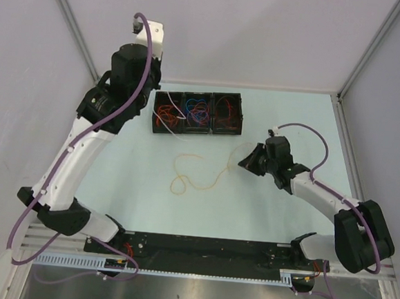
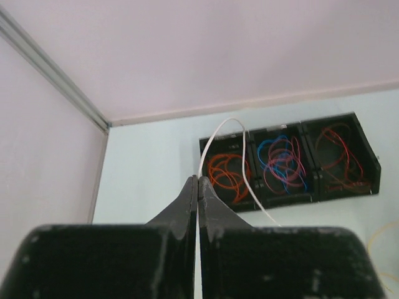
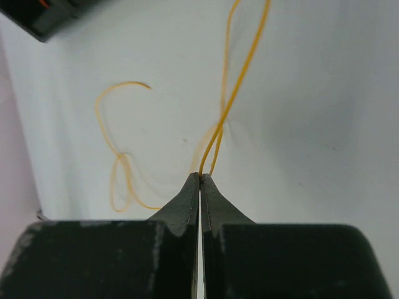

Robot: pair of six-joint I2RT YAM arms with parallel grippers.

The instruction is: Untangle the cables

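Two shut pincers are each pinching a strand: the left gripper (image 2: 197,180) is holding a white cable (image 2: 230,121) over the black tray (image 2: 371,163), and the right gripper (image 3: 199,177) is gripping the yellow cable (image 3: 235,93) looped on the table (image 3: 324,106), best drawing it away slowly so loops open.

- The table (image 1: 292,122) has a pale, matte top enclosed by light walls.
- A black tray (image 1: 196,131) with three compartments side by side sits towards the far side.
- A yellow cable (image 3: 96,111) lies in loose loops on the bare surface, nearer than the tray.
- A black rail (image 1: 199,246) runs along the near edge.
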